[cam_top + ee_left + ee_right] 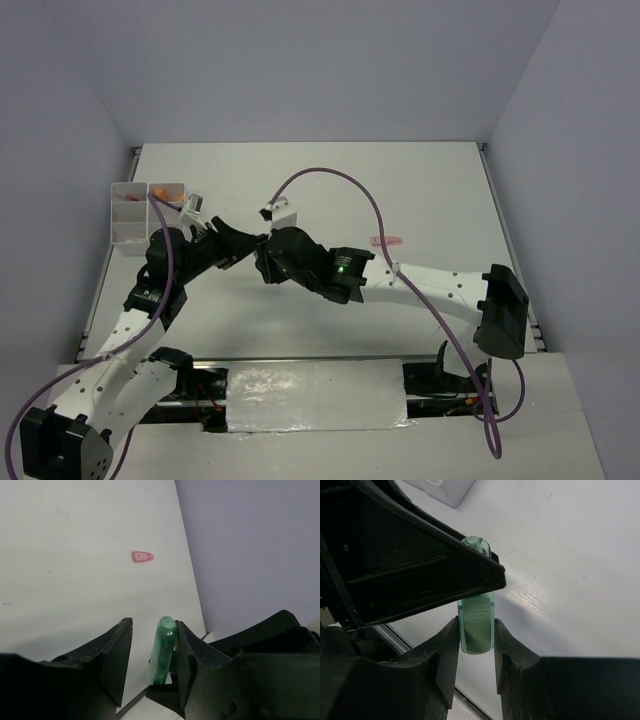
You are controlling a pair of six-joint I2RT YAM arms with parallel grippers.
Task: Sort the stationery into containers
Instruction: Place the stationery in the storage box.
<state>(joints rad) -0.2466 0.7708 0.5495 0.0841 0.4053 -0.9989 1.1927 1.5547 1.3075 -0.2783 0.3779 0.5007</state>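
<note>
Top external view: the left arm (150, 290) and the right arm (430, 285) reach toward each other and meet above the middle of the tabletop (330, 185), jaws tip to tip. Whatever sits between them is too small to make out from here. The white compartment box (128, 240) stands at the far left of the tabletop with something orange (165, 190) in its far right compartment. A small pink item (387, 241) lies well apart on the right. Left wrist view: a green marker (162, 652) stands between the left jaws, touching one side while a clear gap shows on the other, so these jaws are partly open and not clamped on it. The pink item (142, 556) lies on the tabletop beyond. Right wrist view: the right jaws press against both sides of the green marker (477, 625), gripping its lower end in the air above the tabletop. The left jaws cross its upper part, and a white corner at the top edge is perhaps the compartment box (447, 490).
</note>
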